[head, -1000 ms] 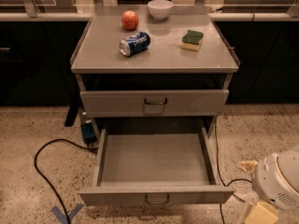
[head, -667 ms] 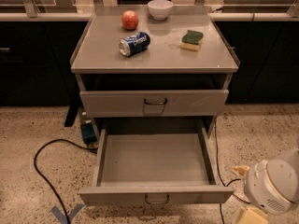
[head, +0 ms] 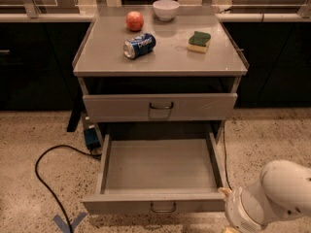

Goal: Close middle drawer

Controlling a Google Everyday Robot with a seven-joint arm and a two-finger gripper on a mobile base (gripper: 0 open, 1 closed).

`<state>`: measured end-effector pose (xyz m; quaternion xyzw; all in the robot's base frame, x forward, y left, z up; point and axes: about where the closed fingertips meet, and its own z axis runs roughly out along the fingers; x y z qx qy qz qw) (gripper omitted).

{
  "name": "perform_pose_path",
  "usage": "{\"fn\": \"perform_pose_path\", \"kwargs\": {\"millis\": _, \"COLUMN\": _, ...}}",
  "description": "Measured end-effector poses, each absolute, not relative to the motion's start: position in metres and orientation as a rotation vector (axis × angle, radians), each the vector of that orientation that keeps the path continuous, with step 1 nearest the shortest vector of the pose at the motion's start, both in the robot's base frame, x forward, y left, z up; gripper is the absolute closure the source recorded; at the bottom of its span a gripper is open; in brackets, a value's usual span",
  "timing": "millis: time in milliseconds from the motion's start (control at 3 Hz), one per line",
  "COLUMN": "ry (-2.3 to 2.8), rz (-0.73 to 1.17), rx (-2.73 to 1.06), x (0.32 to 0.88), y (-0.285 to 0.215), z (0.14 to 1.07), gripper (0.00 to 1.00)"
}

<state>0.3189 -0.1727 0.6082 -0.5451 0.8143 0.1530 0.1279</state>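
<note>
The middle drawer is a wide shallow grey metal drawer, pulled far out of the cabinet and empty. Its low front panel carries a small dark wire loop handle at the centre. Above it, the taller-fronted top drawer sits pushed in. My white arm comes in from the bottom right. My gripper is at the drawer's front right corner, level with the front panel, mostly hidden by the arm's white housing.
On the cabinet top lie a red apple, a white bowl, a tipped blue can and a green-yellow sponge. A black cable loops on the speckled floor at left. Dark counters flank the cabinet.
My arm has moved left and down in the bottom right corner, toward the open drawer's front right corner. The drawer stands as far out as before.
</note>
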Motion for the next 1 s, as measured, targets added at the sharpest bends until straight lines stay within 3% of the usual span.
{"fn": "perform_pose_path", "kwargs": {"millis": 1000, "ry": 2.404, "rz": 0.51, "rx": -1.574, "x": 0.309, "y": -0.162, "z": 0.535, "gripper": 0.0}}
